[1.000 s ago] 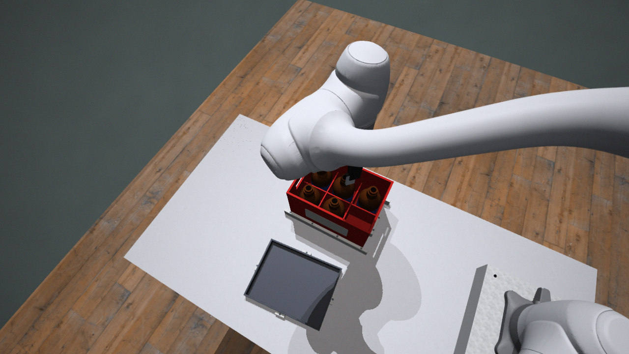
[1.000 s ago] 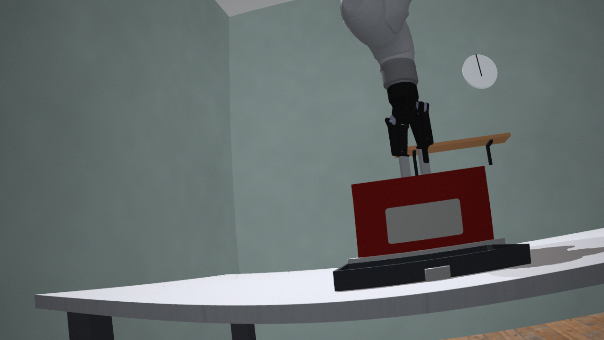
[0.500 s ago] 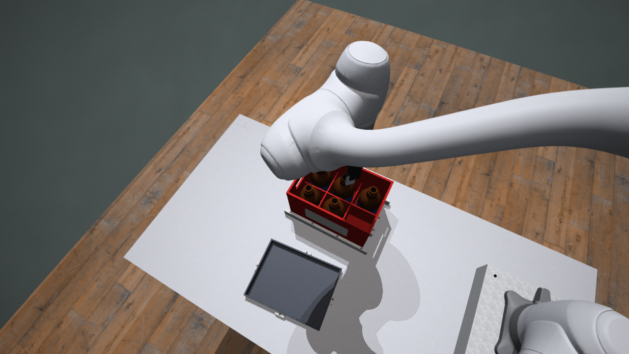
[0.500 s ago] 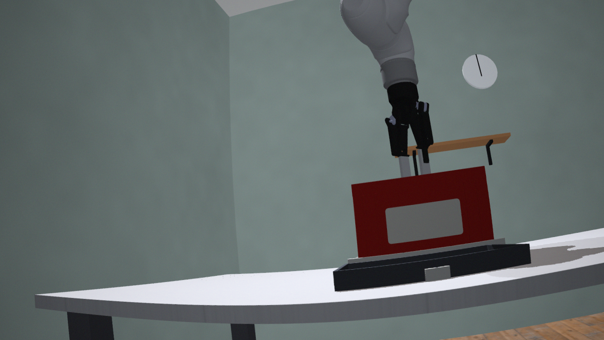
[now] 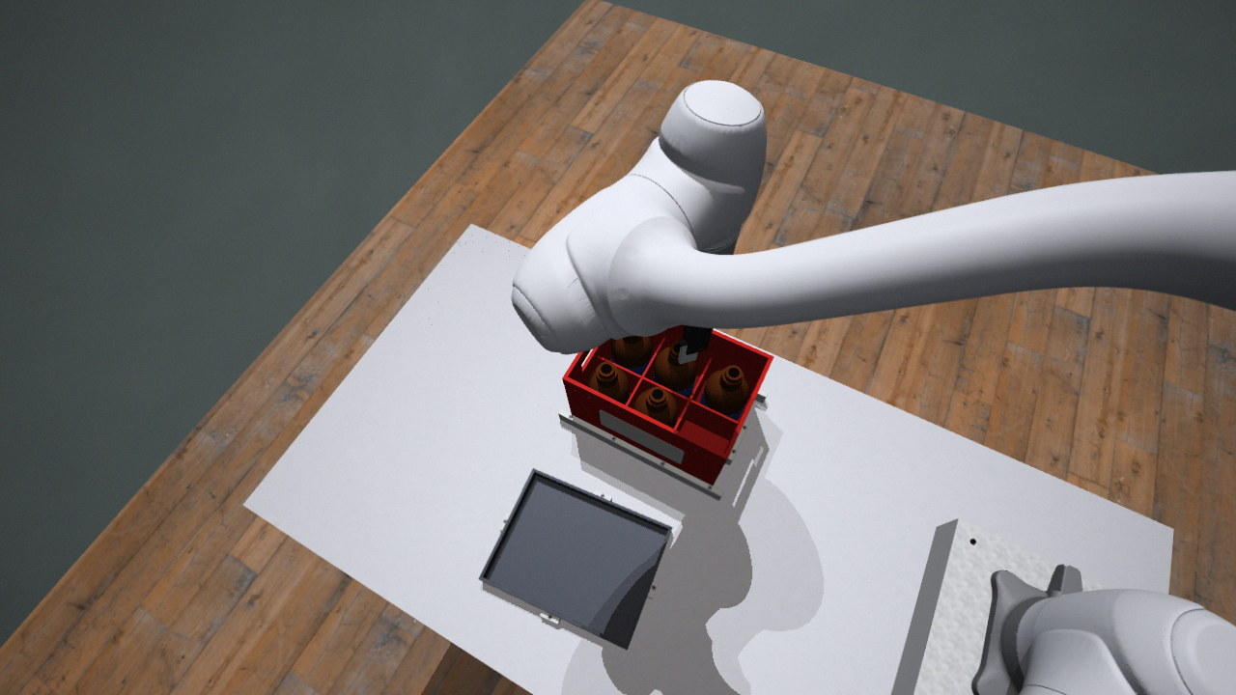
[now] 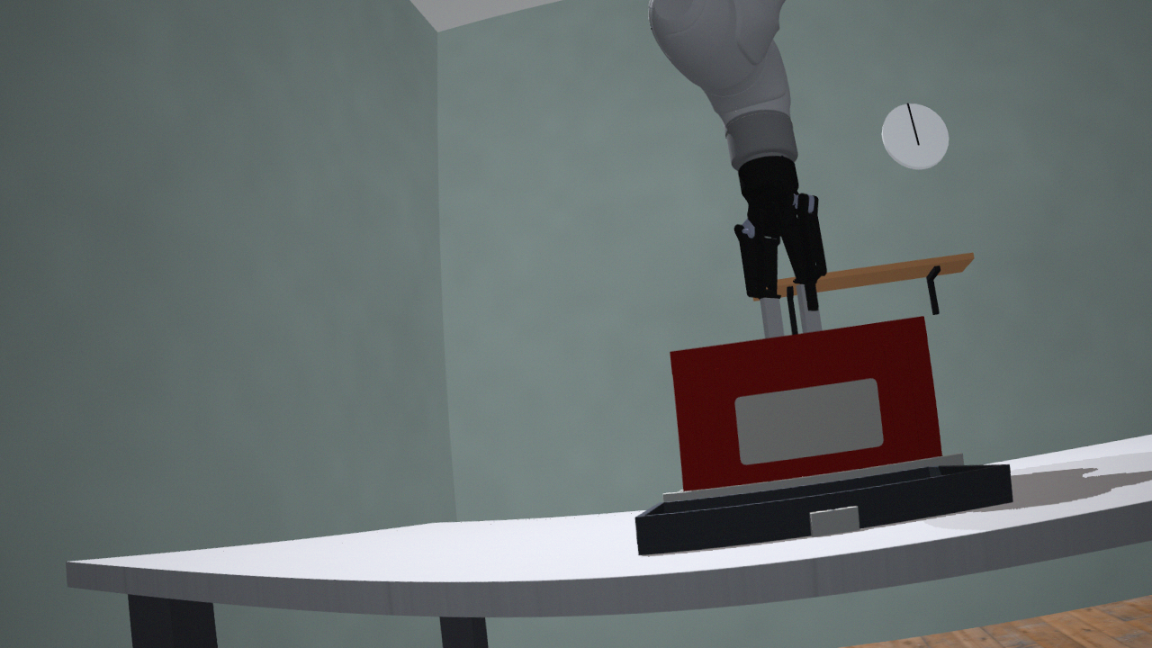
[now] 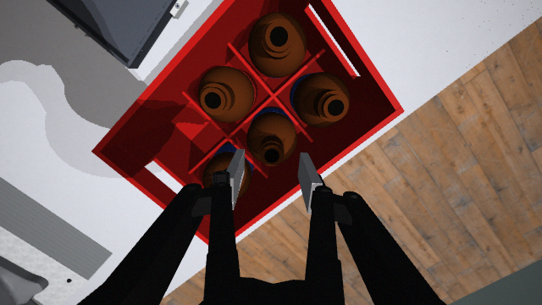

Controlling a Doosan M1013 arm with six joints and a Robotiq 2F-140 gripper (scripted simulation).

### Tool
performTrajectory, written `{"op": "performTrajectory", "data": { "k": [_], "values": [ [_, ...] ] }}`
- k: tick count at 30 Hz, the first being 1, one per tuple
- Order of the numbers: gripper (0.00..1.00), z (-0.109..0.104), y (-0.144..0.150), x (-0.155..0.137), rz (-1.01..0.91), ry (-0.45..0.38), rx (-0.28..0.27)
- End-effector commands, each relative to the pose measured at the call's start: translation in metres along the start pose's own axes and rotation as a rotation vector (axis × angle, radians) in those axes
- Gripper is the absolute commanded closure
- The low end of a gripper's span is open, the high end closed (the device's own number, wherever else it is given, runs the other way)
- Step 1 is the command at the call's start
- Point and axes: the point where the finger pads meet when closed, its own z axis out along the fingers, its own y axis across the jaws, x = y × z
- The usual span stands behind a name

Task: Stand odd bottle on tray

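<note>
A red crate [image 5: 583, 403] [image 6: 700, 439] [image 7: 398, 109] stands on a white tabletop [image 5: 371, 414] [image 6: 362, 555] [image 7: 432, 47]; in the top view it sits just right of the frame's centre. Five brown bottles stand upright in separate compartments. The sixth compartment, at the crate's lower right corner in the top view, has no bottle. Which neck is the odd one cannot be told by eye.

The dark, shallow tray [image 5: 561, 553] [image 6: 724, 524] [image 7: 131, 30] lies flat on the tabletop, below and left of the crate in the top view, with no bottle on it.

A white robot arm [image 5: 907, 259] [image 6: 749, 72] reaches in from the right of the top view. Its black gripper [image 5: 687, 352] [image 6: 790, 320] [image 7: 271, 163] points down into the crate, its grey fingertips partly open and gripping nothing. In the wrist view, the central bottle [image 5: 670, 367] [image 7: 271, 127] shows its dark mouth between the fingertips, near the middle of the frame, while another bottle [image 5: 724, 396] [image 7: 216, 169] is partly hidden behind the left-hand finger.

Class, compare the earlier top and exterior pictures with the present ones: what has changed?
Nothing has visibly moved, and nothing was visibly taken hold of or let go. The arm, red crate, its visible bottles and the dark tray stayed as they were.
</note>
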Motion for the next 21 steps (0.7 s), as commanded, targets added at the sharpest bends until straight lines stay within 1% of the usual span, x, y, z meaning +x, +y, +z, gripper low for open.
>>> {"op": "performTrajectory", "data": {
  "k": [1, 21],
  "values": [
    [0.62, -0.0001, 0.0, 0.0, 0.0, 0.0, 0.0],
    [0.62, 0.0018, 0.0, 0.0, 0.0, 0.0, 0.0]
  ]
}}
